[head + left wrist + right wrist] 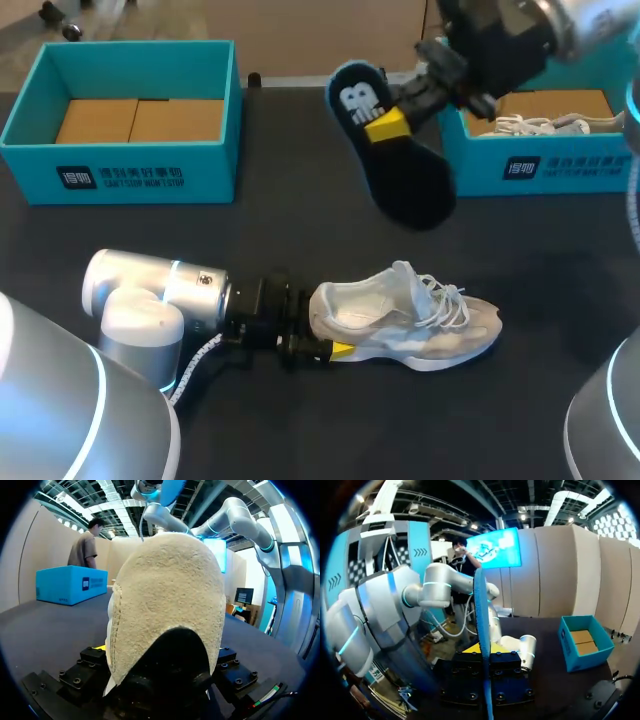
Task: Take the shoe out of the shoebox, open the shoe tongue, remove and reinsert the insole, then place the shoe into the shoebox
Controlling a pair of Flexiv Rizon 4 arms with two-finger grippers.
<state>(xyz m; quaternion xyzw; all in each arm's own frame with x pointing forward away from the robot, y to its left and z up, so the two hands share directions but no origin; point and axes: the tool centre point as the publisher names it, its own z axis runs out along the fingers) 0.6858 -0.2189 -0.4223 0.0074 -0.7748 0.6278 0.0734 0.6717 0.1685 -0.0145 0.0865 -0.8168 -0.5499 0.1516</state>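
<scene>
Sneaker (405, 320), white with grey panels and loose white laces, lies upright on its sole on the black table (300, 230), toe towards the robot's right and heel towards the left arm, which comes in low along the table from the left. The left pincer (318, 325) is closed on the sneaker's heel, one yellow tip showing against the near side of the heel just above the sole; in the left wrist view the pale, rough fabric of the heel rises directly between the two finger blocks and fills most of what lies ahead of them. The insole (390, 150), dark with a blue rim and a white mark near its heel end, is out of the sneaker and hangs in the air well above the table, tilted, its toe end lowest. The right pincer (390, 122) clamps it just below the white mark, a yellow tip pressed to its upper face; in the right wrist view the insole stands edge-on as a thin blue strip gripped tightly between the fingers. It hangs between the two teal boxes, nearer the right shoebox (540, 165), which holds a second white shoe (545, 125) with its laces showing. The left shoebox (120, 165) stands open at the far left of the table, showing only its brown cardboard floor, well apart from the sneaker.
</scene>
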